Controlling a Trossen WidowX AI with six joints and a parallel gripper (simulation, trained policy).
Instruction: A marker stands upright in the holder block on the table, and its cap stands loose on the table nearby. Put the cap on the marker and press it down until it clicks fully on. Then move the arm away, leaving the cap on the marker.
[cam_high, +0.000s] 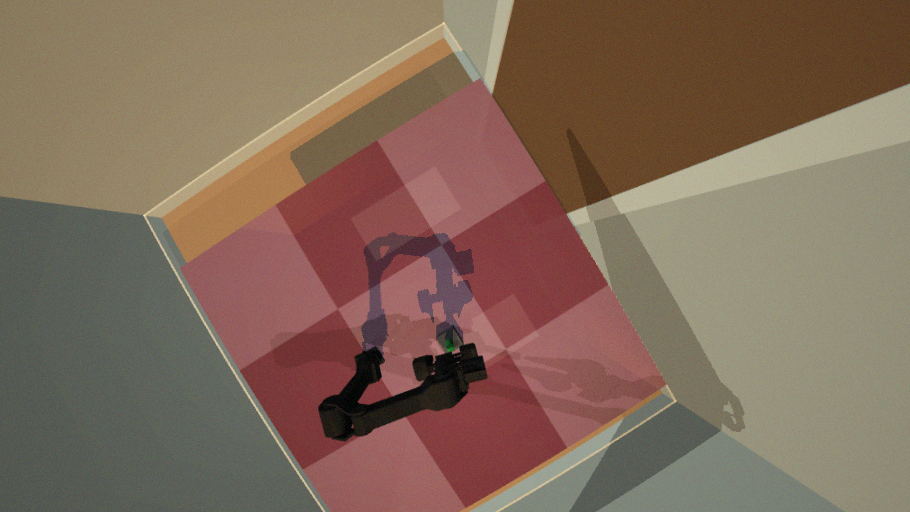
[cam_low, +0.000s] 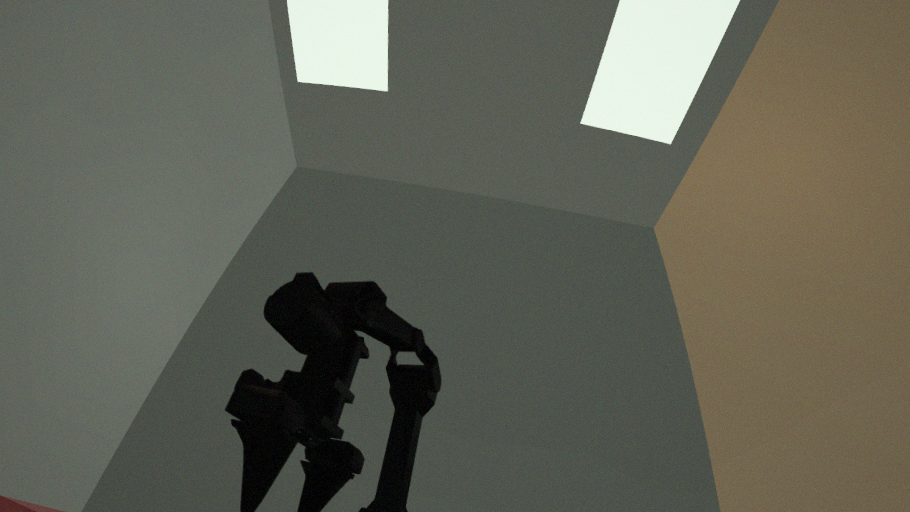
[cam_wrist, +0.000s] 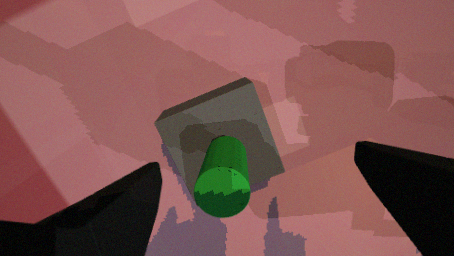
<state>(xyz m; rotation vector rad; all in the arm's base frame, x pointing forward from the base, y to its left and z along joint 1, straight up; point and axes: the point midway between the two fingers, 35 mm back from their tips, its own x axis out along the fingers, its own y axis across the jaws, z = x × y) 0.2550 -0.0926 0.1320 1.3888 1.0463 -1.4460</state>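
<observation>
The grey holder block stands on the table. A green cylinder, the cap, stands upright over the block, seen from above in the wrist view. No marker barrel shows beneath it, and whether it is fully seated cannot be told. No other cap is in view. My gripper is open and empty, its fingers wide apart on either side of the cap, touching neither it nor the block. The exterior view shows the two spread fingers from the side, but not the block or cap.
The table has a red and pink checked top, crossed by shadows of the arm. The arm reaches over it from the left in the top view. Plain walls surround the table.
</observation>
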